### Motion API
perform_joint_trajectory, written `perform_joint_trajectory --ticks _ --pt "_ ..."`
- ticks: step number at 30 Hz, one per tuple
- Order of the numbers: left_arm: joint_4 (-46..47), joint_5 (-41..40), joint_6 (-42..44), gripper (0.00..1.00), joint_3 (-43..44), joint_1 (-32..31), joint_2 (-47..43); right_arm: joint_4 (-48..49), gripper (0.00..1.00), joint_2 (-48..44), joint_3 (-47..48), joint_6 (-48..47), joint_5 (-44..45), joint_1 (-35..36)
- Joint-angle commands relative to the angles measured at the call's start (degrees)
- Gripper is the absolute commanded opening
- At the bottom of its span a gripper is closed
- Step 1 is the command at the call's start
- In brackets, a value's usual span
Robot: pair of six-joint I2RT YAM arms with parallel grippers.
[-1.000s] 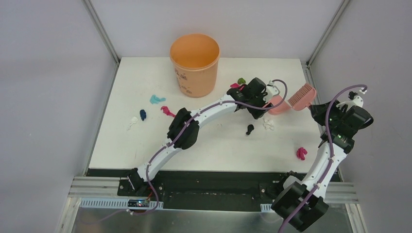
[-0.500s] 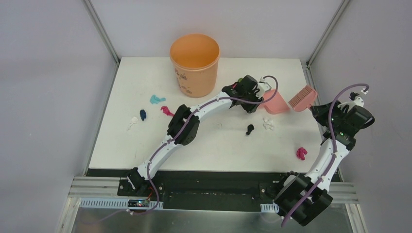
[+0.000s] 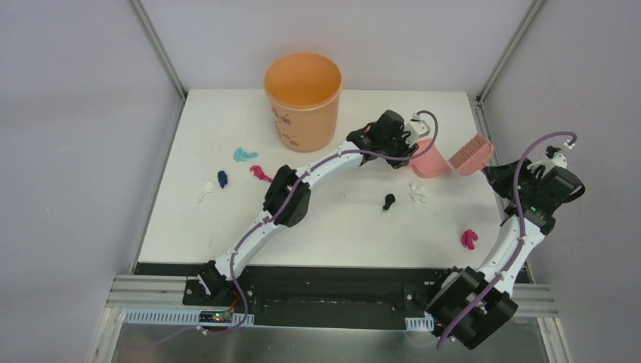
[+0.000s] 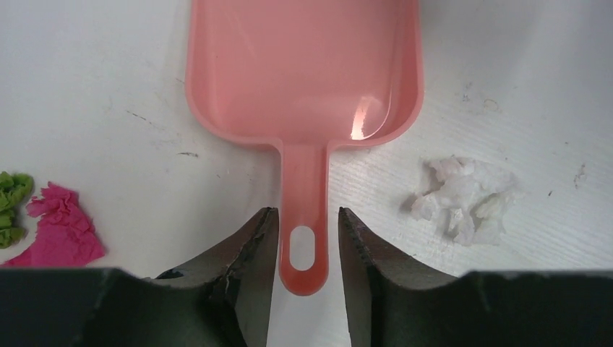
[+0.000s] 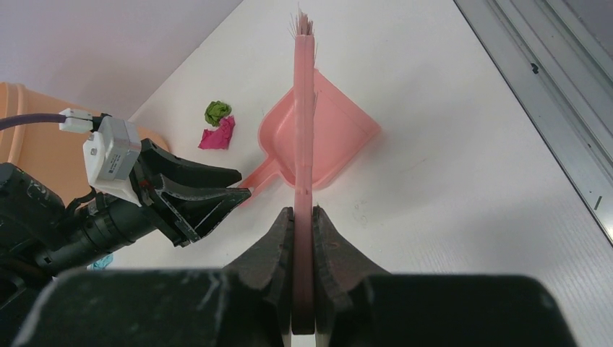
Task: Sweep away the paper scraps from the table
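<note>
The pink dustpan [image 3: 429,160] lies flat on the white table [image 3: 340,234], pan mouth pointing away from my left gripper [image 4: 307,211]. That gripper is part open at the dustpan's handle; the left finger is close to it and a sliver of table shows on the right. My right gripper [image 5: 303,211] is shut on the pink brush [image 5: 303,108], held over the dustpan's right side [image 3: 470,153]. Paper scraps lie scattered: black [image 3: 388,201], white [image 3: 416,193], magenta [image 3: 469,239], teal [image 3: 243,155], dark blue [image 3: 222,178]. A green scrap [image 4: 13,195] and a magenta scrap [image 4: 61,228] sit left of the handle.
An orange bucket [image 3: 304,98] stands at the back centre of the table, just left of my left wrist. Grey walls and metal posts frame the table. Another magenta scrap [image 3: 260,173] and a white one [image 3: 206,190] lie at the left side.
My left gripper has narrowed from wide open at the dustpan handle, and its wrist shifted slightly toward the back of the table. The right arm with the brush barely moved.
</note>
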Motion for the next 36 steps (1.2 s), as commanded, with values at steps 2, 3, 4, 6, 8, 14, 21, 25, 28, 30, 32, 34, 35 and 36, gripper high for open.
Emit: perform_joint_trajectory --ticks 2,3,4,6,8,14,21,25,28,30,32,34,35,36 --pt "1.59 1.72 1.72 0.35 0.46 -0.22 -0.27 3.27 0.0 0.42 0.18 0.87 -2.27 -1.42" --pt "1.6 1.62 1.85 0.37 0.21 -0.24 -0.46 3.36 0.0 0.76 0.24 1.03 -2.52 -1.48" --pt "1.58 1.44 2.15 0.41 -0.05 -0.2 -0.61 3.37 0.0 1.07 0.3 1.18 -2.79 -1.45" --pt "1.61 1.01 2.57 0.48 -0.35 -0.27 -0.98 3.28 0.0 1.46 0.23 1.31 -3.25 -1.51" --pt "1.58 0.82 2.88 0.48 -0.74 -0.26 -1.28 3.27 0.0 1.39 0.15 1.35 -3.39 -1.85" --pt "1.63 0.58 2.8 0.49 -0.86 -0.27 -0.72 3.27 0.0 0.85 -0.01 1.65 -3.97 -2.46" --pt "1.58 0.89 2.63 0.41 -0.92 -0.27 -0.09 3.44 0.0 0.94 -0.03 1.96 -4.67 -3.15" --pt "1.63 0.98 2.33 0.41 -0.66 -0.19 0.43 3.45 0.0 1.37 -0.05 2.05 -5.19 -3.41" --pt "1.63 0.94 2.28 0.41 -0.58 -0.27 0.83 3.47 0.0 1.52 -0.01 2.06 -5.4 -3.58" --pt "1.65 0.81 2.4 0.42 -0.62 -0.22 1.11 3.48 0.0 1.68 -0.05 2.16 -5.7 -3.68" --pt "1.63 0.69 2.43 0.42 -0.65 -0.27 1.36 3.76 0.0 1.85 -0.05 2.38 -6.53 -3.92" --pt "1.58 0.79 2.39 0.42 -0.71 -0.23 1.55 3.95 0.0 2.04 -0.13 2.66 -6.91 -4.03" --pt "1.58 0.76 2.34 0.42 -0.58 -0.21 1.7 3.97 0.0 2.12 -0.12 2.68 -6.92 -4.08" --pt "1.58 0.84 2.42 0.4 -0.58 -0.24 1.76 4.06 0.0 2.13 -0.05 2.72 -6.92 -4.11"
